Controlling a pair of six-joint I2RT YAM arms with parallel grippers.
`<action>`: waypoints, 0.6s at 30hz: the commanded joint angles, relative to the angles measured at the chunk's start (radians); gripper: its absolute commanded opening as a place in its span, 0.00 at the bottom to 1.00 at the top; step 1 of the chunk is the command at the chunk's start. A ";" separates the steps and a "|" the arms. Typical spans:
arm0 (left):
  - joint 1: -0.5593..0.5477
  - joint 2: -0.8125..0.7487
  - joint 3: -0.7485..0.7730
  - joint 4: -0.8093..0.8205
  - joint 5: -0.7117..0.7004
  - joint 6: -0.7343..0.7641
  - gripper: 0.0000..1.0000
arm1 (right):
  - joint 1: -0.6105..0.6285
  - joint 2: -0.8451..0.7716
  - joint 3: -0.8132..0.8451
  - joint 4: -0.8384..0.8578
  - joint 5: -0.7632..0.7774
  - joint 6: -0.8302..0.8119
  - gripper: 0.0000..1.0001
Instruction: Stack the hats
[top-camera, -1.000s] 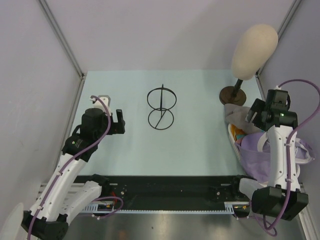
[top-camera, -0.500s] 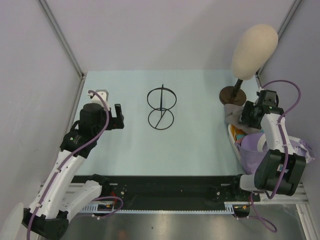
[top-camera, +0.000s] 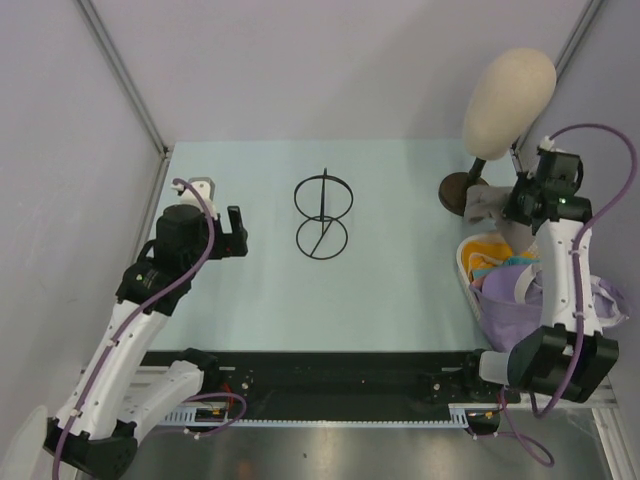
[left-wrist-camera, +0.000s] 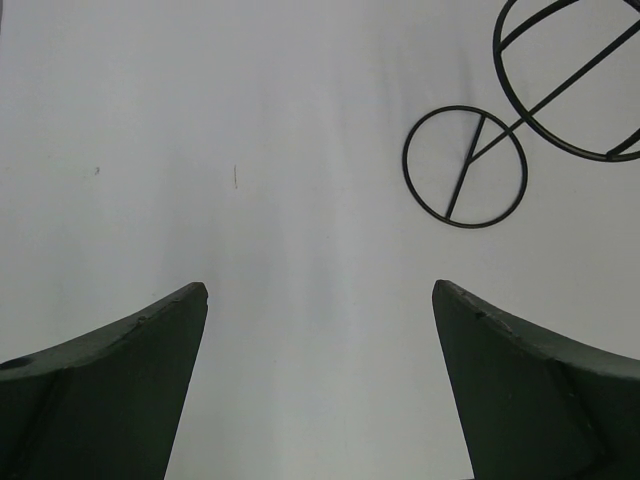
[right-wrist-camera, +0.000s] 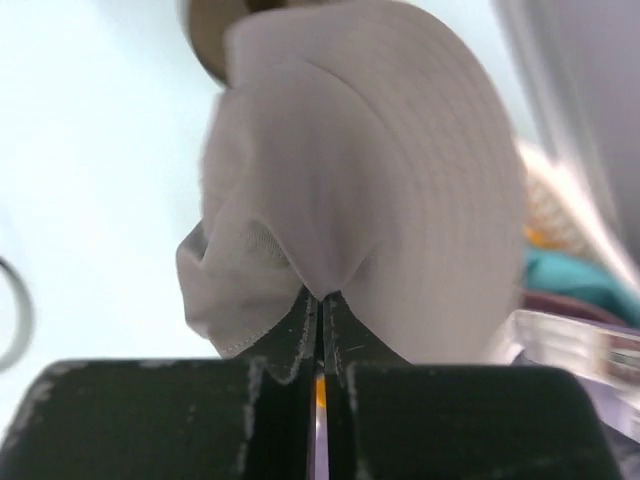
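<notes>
- Our right gripper (top-camera: 503, 206) is closed on the grey hat (top-camera: 481, 203). In the right wrist view the two fingers (right-wrist-camera: 270, 385) are pressed together with a fold of the hat's pale fabric pinched between their tips.
- In that same view the grey hat (right-wrist-camera: 390, 190) bunches and creases at the pinch, and its stitched brim fans out to the right.
- From above, the grey hat is at the far right of the counter (top-camera: 400, 250), just beside the round dark base (top-camera: 457, 189) of the mannequin head (top-camera: 508, 90) and partly overlapping it. We cannot tell whether the hat is touching the counter.
- Nearer to us than the held hat, a white bin (top-camera: 463, 264) sits at the counter's right edge. An orange hat (top-camera: 482, 247) and a teal hat (top-camera: 508, 262) show inside it, close together.
- A larger purple fabric item (top-camera: 508, 318) lies at the near end of that bin, partly behind the right arm.
- Our left gripper (top-camera: 238, 236) is wide open and holds nothing. In the left wrist view its dark fingers (left-wrist-camera: 110, 385) are well apart over bare counter.
- A black wire stand (top-camera: 322, 215) made of rings sits near the middle of the counter, to the right of the left gripper and well apart from all the hats.
</notes>
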 joint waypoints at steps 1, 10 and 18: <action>-0.008 0.025 0.067 0.047 0.045 -0.009 1.00 | 0.060 -0.109 0.231 -0.072 0.019 0.045 0.00; -0.006 0.093 0.217 0.146 0.345 0.008 1.00 | 0.258 -0.149 0.408 -0.065 -0.416 0.150 0.00; 0.000 0.110 0.335 0.213 0.451 -0.087 1.00 | 0.638 -0.080 0.397 0.165 -0.417 0.351 0.00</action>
